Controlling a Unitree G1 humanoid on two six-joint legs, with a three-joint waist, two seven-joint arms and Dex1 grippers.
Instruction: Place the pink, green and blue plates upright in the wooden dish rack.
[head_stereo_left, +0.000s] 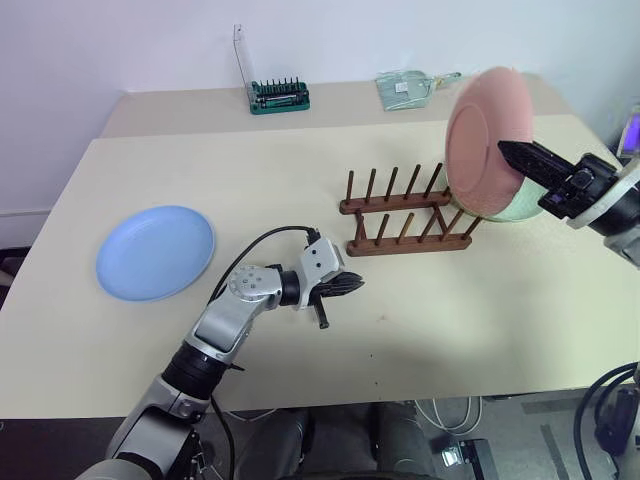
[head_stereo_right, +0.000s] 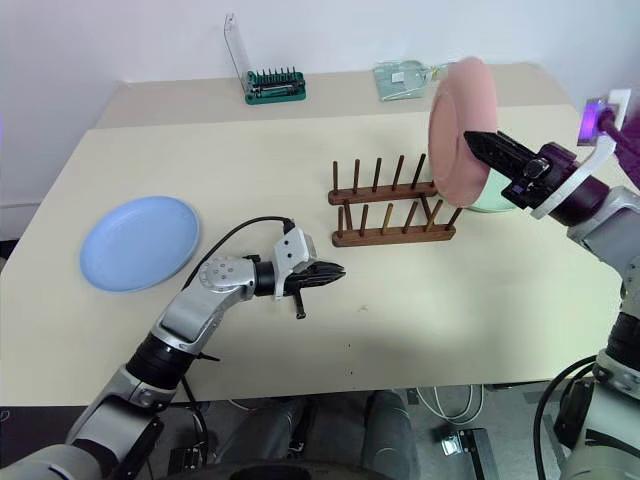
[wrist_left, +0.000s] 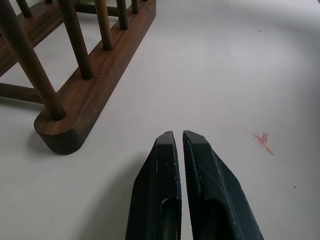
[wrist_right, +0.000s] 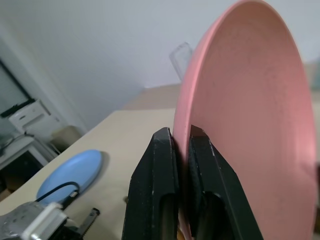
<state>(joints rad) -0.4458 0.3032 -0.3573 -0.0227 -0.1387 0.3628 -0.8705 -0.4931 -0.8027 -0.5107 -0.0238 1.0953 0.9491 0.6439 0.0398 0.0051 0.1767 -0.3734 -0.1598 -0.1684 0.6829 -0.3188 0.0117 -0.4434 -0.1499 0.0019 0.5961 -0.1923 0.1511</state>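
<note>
A pale beige table (head_stereo_left: 300, 170) stands against a white wall, a second table of the same colour butted behind it; a small red mark (wrist_left: 262, 140) stains the top near the left gripper (head_stereo_left: 350, 286). No brand or lettering can be read on anything. The wooden dish rack (head_stereo_left: 405, 215) stands right of centre, its pegs upright and empty. The right gripper (head_stereo_left: 512, 153) pinches the rim of the pink plate (head_stereo_left: 485, 135), held on edge above the rack's right end. The green plate (head_stereo_left: 515, 210) lies partly hidden behind it, beside the rack. The blue plate (head_stereo_left: 155, 252) lies flat at far left. The left gripper hovers low near the rack's front rail, fingers pressed together, grasping nothing. A green tool holder (head_stereo_left: 279, 96) and a clear packet (head_stereo_left: 405, 88) sit on the rear table.
</note>
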